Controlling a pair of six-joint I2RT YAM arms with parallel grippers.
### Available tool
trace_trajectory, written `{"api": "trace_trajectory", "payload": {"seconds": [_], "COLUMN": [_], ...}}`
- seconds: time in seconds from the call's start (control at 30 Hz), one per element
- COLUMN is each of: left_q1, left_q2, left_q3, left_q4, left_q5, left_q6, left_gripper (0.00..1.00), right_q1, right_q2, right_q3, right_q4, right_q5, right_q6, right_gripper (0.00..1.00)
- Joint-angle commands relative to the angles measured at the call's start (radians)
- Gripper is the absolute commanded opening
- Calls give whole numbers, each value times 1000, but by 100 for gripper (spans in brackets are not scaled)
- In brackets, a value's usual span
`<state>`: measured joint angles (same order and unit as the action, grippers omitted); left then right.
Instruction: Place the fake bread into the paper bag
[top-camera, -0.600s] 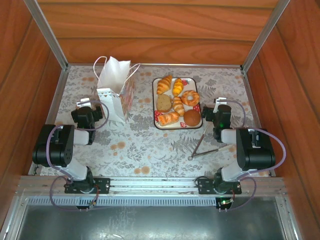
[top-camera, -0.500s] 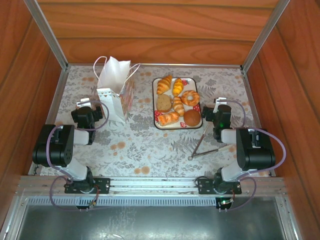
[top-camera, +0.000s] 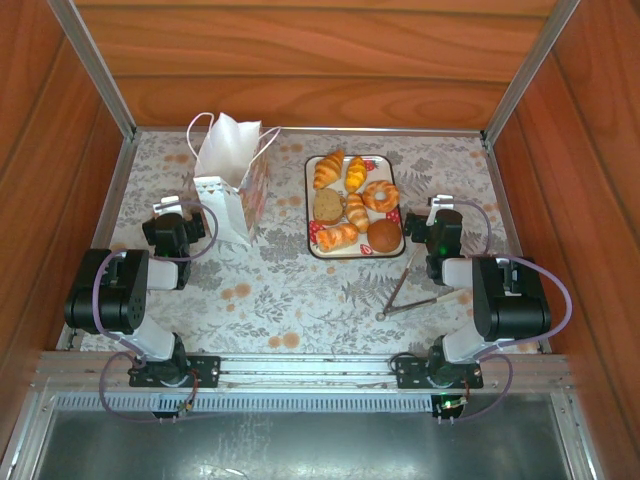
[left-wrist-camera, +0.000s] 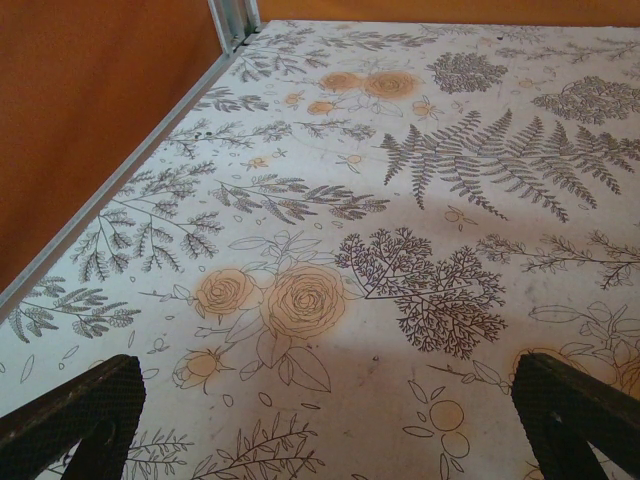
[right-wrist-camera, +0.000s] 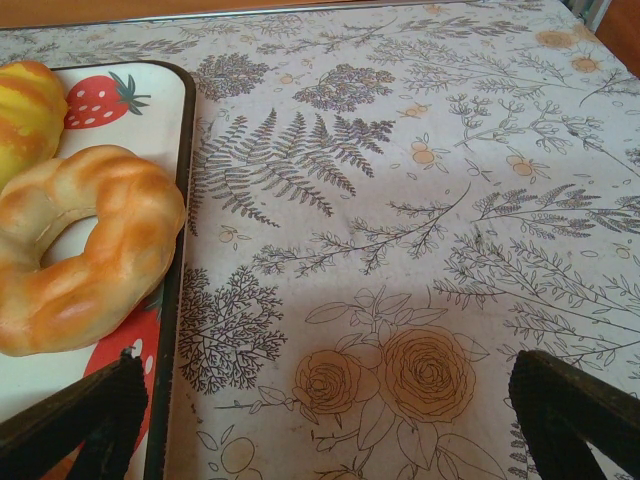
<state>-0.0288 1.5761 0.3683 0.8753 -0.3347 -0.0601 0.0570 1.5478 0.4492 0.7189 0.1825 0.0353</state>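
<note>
Paper bag (top-camera: 232, 180): upright at the far left of the surface (top-camera: 300, 300), mouth open; you cannot tell what is inside.
Tray (top-camera: 387, 164): strawberry-printed, right of the bag and apart from it.
Fake bread (top-camera: 356, 211): seven pieces, all on the tray, including the ring doughnut (right-wrist-camera: 80, 245).
Your left fingers (left-wrist-camera: 90, 410): spread wide, holding nothing, over bare surface.
Your right fingers (right-wrist-camera: 575, 405): spread wide, holding nothing, beside the tray's right rim.
</note>
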Motion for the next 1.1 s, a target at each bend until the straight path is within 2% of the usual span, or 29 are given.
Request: {"api": "trace_trajectory", "payload": {"seconds": [0.0,0.63,0.73,0.87,0.93,1.07], "left_q1": [4,-1,-46,-58,-58,-59], "left_q2": [-14,-37,-159,-359,-448,-611], "left_q3": [12,9,1,-18,-7,65], "left_q4": [17,17,-35,-131,-210,-475], "left_q5": [8,7,-49,-67,-70,-70], "left_q6": [-11,2,56,51,20,-124], "left_gripper": [100,100,100,100,100,100], "right_q1": [-8,-8,-9,-8,-8,-8], "right_q2": [-17,-25,-73,-192,-254,-382], "right_q3": [6,-5,-45,-31,-32,-2], "right_q4": [23,39,78,-63,-112,-281], "right_q5": [16,18,17,11,-1,-2], "right_q6": [5,6,3,6,13,56], "right_gripper": [100,100,100,100,100,100]}}
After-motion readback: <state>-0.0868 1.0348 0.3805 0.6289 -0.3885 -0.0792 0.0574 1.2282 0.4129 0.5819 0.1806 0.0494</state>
